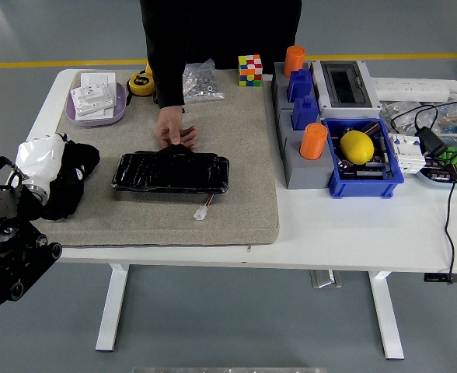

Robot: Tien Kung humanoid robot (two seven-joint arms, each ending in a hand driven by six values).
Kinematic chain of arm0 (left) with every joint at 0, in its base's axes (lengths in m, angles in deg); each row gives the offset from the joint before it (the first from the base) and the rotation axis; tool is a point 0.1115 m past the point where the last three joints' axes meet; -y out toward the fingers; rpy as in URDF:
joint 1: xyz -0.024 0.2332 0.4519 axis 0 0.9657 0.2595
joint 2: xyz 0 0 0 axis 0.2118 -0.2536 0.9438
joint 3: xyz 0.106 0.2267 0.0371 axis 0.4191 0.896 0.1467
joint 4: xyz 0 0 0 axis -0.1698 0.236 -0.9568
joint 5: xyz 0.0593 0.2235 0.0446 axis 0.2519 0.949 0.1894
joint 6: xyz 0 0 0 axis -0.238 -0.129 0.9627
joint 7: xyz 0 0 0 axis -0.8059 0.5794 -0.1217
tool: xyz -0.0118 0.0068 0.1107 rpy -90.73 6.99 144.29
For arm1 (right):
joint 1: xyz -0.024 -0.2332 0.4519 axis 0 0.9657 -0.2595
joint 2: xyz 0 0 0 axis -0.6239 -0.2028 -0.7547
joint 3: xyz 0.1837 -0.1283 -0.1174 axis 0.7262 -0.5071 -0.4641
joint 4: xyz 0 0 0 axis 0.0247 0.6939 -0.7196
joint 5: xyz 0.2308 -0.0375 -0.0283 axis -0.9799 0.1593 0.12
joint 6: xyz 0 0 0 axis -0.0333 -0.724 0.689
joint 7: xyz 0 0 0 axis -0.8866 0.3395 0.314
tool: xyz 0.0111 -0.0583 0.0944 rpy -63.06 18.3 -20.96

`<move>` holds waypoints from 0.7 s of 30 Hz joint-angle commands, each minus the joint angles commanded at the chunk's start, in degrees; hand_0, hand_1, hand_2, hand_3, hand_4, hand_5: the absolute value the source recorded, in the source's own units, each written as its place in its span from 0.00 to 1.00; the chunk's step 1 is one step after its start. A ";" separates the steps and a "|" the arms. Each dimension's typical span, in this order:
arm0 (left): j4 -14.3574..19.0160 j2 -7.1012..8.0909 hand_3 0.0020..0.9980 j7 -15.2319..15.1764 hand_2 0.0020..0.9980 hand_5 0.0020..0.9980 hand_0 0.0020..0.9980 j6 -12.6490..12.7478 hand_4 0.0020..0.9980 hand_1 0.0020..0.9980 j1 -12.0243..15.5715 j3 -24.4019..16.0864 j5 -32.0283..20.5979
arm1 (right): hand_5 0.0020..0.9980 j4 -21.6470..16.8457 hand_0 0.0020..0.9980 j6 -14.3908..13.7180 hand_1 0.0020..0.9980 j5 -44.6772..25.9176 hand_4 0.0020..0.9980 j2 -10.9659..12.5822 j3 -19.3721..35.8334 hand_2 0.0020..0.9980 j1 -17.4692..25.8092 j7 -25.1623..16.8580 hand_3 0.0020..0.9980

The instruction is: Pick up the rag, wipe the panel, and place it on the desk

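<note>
The glossy black panel (171, 172) lies flat on the beige mat (236, 155), left of the middle. A person's hand (172, 130) presses on its far edge. My left hand (46, 167), white-gloved, is at the mat's left edge, shut on a black rag (71, 177) that bunches under and beside it. The rag is now well left of the panel and does not touch it. A small white connector (201, 212) lies just in front of the panel. My right arm does not show.
A purple dish (96, 109) with white parts, a yellow tape measure (141, 82) and a bag of screws (199, 82) line the mat's back. A cube puzzle (249, 70), grey and blue bins (361, 167) with orange cups, a lemon and cables fill the right.
</note>
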 joint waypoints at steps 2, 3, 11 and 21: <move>0.20 -0.04 0.35 -0.17 0.45 0.00 0.23 -0.05 0.10 0.14 0.06 0.23 -0.79 | 0.70 -0.02 0.70 -0.05 0.45 -0.04 1.00 -0.01 -0.11 0.64 -0.06 0.00 0.62; 0.23 -0.06 0.35 -0.31 0.45 0.00 0.23 -0.06 0.10 0.14 0.07 0.35 -1.32 | 0.70 -0.07 0.70 -0.10 0.45 -0.07 1.00 -0.01 -0.14 0.64 -0.07 -0.03 0.62; 0.53 -0.20 0.56 -0.92 0.60 0.16 0.36 -1.67 0.78 0.51 0.21 1.24 -6.34 | 0.70 -0.05 0.69 -0.09 0.45 0.10 1.00 -0.02 0.08 0.64 -0.10 -0.06 0.62; 1.42 0.37 0.64 -1.38 0.73 0.28 0.40 -2.70 0.90 0.64 0.05 0.81 -9.15 | 0.70 0.03 0.69 -0.09 0.45 0.21 1.00 -0.05 0.39 0.64 -0.36 -0.15 0.62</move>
